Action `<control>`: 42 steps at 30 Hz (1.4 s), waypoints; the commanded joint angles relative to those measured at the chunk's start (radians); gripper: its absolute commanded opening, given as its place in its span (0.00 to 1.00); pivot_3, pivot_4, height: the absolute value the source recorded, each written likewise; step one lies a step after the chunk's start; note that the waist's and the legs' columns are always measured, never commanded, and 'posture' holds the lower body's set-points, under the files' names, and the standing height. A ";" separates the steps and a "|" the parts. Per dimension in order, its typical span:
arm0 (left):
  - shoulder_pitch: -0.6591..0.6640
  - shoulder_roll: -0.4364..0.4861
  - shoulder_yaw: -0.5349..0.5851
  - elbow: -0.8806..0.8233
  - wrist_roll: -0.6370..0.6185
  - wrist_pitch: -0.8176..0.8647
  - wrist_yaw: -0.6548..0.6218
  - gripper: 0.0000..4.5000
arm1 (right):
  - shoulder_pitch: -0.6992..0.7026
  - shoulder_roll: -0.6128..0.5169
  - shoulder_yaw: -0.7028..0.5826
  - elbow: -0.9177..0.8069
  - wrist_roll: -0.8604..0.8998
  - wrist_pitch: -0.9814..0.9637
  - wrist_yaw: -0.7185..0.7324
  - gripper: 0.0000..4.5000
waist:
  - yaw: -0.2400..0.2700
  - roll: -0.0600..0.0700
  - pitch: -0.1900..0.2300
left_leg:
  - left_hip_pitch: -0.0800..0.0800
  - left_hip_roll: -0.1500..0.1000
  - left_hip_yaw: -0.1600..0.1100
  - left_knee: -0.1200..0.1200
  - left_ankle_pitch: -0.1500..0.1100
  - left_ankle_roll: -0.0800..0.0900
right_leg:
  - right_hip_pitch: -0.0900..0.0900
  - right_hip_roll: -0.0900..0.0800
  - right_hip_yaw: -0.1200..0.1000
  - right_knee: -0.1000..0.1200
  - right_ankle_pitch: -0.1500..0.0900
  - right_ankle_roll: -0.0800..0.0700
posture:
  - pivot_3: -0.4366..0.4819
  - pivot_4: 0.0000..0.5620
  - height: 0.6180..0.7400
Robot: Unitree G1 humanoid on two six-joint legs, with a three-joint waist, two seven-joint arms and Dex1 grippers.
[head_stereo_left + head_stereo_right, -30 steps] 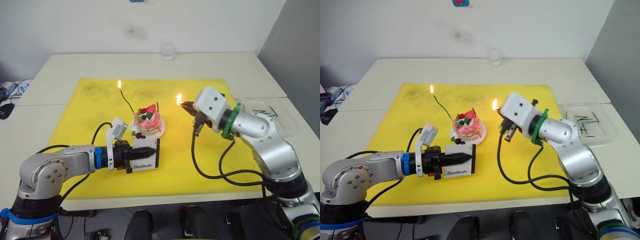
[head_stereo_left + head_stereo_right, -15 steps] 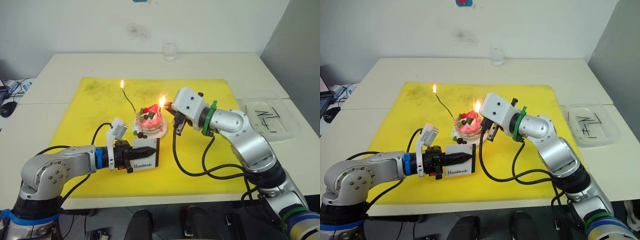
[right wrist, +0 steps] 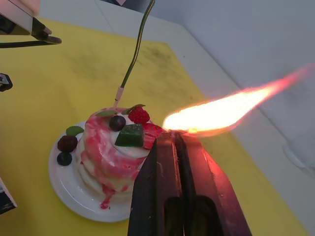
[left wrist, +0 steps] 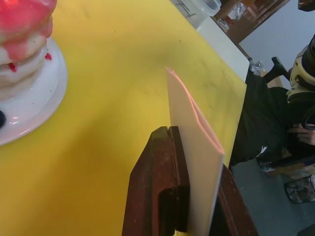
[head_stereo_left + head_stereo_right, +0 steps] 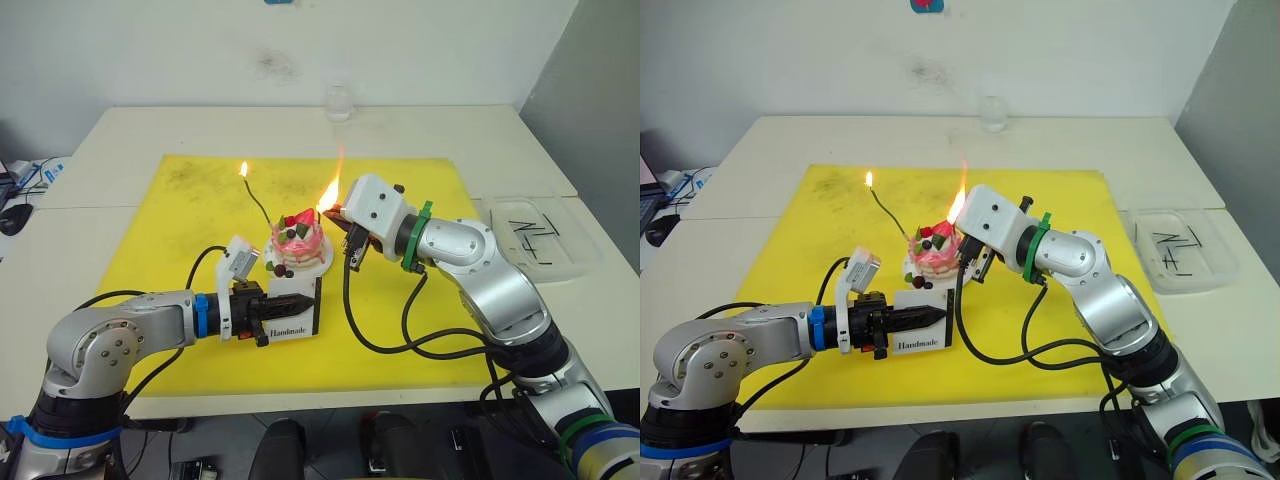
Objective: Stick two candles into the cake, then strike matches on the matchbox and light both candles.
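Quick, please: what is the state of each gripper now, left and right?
Left gripper: closed on the matchbox, held upright.
Right gripper: closed on a burning match beside the cake.

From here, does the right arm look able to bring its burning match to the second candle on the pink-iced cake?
Probably yes: the right gripper holds its flame right beside the pink-iced cake, with nothing between; the second candle itself I cannot make out.

We see a white table (image 5: 500, 135) carrying a yellow mat (image 5: 400, 330). On the mat stands the cake's white plate (image 5: 322, 264). A clear glass (image 5: 338, 102) sits at the far edge, a clear tray (image 5: 545, 235) at the right.
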 commanded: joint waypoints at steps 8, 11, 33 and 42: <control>-0.011 -0.007 0.001 -0.006 0.003 -0.025 -0.017 0.00 | -0.004 -0.010 -0.034 -0.029 0.002 -0.010 0.006 0.00 | 0.000 0.000 0.000 | 0.000 0.000 0.000 0.000 0.000 0.000 | 0.000 0.000 0.000 0.000 0.000 0.000 | 0.48 0.27 1.00; -0.015 -0.012 -0.001 -0.006 0.004 -0.024 -0.016 0.00 | 0.001 -0.011 -0.034 -0.036 0.007 -0.004 0.008 0.00 | 0.000 0.000 0.000 | 0.000 0.000 0.000 0.000 0.000 0.000 | 0.000 0.000 0.000 0.000 0.000 0.000 | 0.48 0.27 1.00; -0.003 -0.094 0.002 -0.033 -0.029 -0.008 0.038 0.00 | 0.200 -0.486 -0.483 0.082 0.010 0.008 0.047 0.00 | 0.004 0.000 0.000 | 0.000 -0.001 0.005 0.000 0.000 0.000 | 0.000 0.000 0.001 -0.001 0.000 0.000 | 0.48 0.27 1.00; 0.026 -0.128 0.006 -0.051 -0.040 -0.016 0.079 0.00 | 0.319 -0.532 -0.521 0.305 -0.032 -0.114 0.004 0.00 | -0.001 0.000 0.000 | 0.000 -0.001 0.006 0.000 0.000 0.000 | 0.000 0.001 0.001 0.000 0.000 0.000 | 0.48 0.27 1.00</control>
